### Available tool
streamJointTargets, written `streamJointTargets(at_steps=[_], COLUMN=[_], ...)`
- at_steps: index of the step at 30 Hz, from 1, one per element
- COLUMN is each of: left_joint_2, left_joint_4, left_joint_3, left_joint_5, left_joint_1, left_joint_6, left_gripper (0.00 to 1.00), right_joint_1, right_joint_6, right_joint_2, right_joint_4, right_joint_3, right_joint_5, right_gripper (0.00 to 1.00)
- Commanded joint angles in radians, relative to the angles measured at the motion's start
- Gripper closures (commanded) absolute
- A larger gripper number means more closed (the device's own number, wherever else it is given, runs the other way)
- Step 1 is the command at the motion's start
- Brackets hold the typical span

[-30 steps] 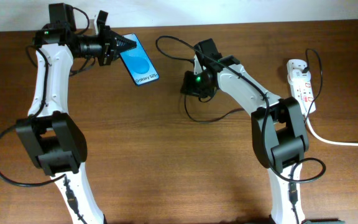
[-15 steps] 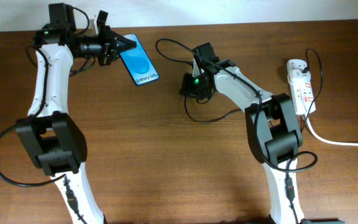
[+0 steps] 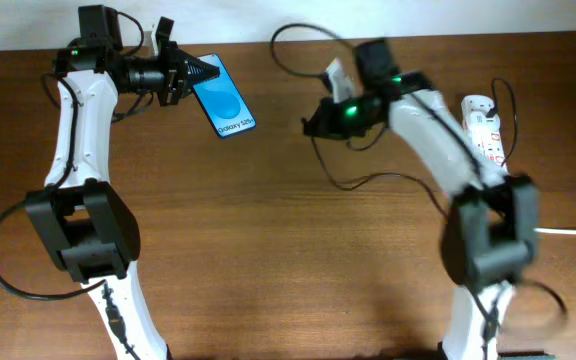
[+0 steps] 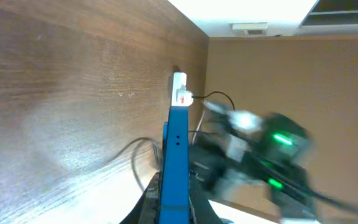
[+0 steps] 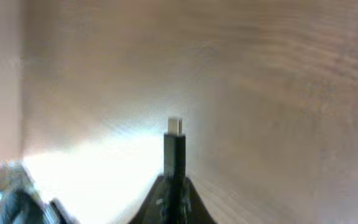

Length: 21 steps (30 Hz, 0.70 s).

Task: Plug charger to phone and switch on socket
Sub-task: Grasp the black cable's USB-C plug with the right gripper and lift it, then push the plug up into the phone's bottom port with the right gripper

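My left gripper (image 3: 200, 72) is shut on the phone (image 3: 225, 97), a slim blue-screen smartphone held tilted above the table at the back left. In the left wrist view the phone (image 4: 175, 158) stands edge-on between the jaws (image 4: 174, 198). My right gripper (image 3: 313, 126) is shut on the charger connector (image 5: 174, 149), a black plug with a small metal tip pointing forward; its thin black cable (image 3: 368, 182) loops over the table. The white socket strip (image 3: 486, 135) with red switches lies at the far right, also small in the left wrist view (image 4: 179, 92).
A thick white cord (image 3: 558, 230) runs from the socket strip to the right edge. The wall edge runs along the back of the brown wooden table (image 3: 268, 260). The right arm shows blurred in the left wrist view (image 4: 260, 155).
My right arm has swung up and to the right with the charger connector, lifting the cable loop higher. The left arm and phone have not moved.
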Motion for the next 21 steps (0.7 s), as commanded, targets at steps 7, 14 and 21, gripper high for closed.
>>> streamJointTargets(at_steps=[7, 14, 21], left_joint_2=[-0.004, -0.004, -0.004], left_joint_4=[0.0, 0.048, 0.127], left_joint_3=[0.009, 0.009, 0.009], left_joint_5=[0.124, 0.244, 0.33], left_joint_1=[-0.071, -0.161, -0.18], left_joint_6=[0.05, 0.025, -0.1], left_gripper=[1.0, 1.0, 1.0], right_joint_1=[-0.071, -0.04, 0.187], right_joint_6=[-0.141, 0.2, 0.437], right_joint_2=[-0.487, -0.747, -0.668], right_joint_4=[-0.347, 0.14, 0.481], right_joint_3=[0.008, -0.537, -0.618], right_joint_5=[-0.031, -0.137, -0.019], right_gripper=[0.96, 0.96, 0.96])
